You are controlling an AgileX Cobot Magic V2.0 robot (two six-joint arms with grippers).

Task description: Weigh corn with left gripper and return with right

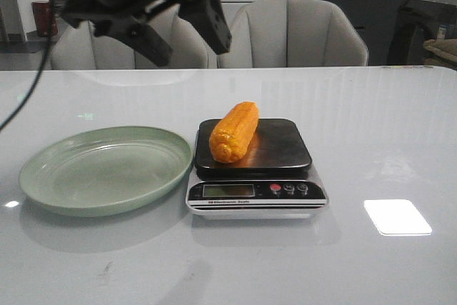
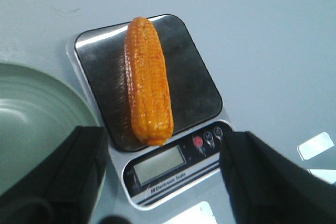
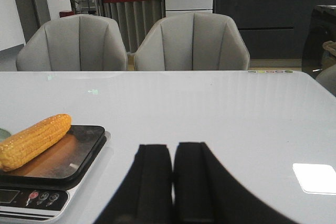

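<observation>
Left hand (image 1: 187,28) open; corn (image 1: 234,131) lies front-to-back.

black wedge-fingered left hand (image 1: 187,28), black cable (image 1: 28,80)

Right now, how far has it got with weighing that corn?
The weighing half looks done: the corn lies on the scale, and the left gripper hangs open and empty above it. Nothing is in hand. The return is left: the green plate beside the scale holds nothing, and the right gripper sits partly open, off to the side of the scale, not yet reaching for the corn.
</observation>
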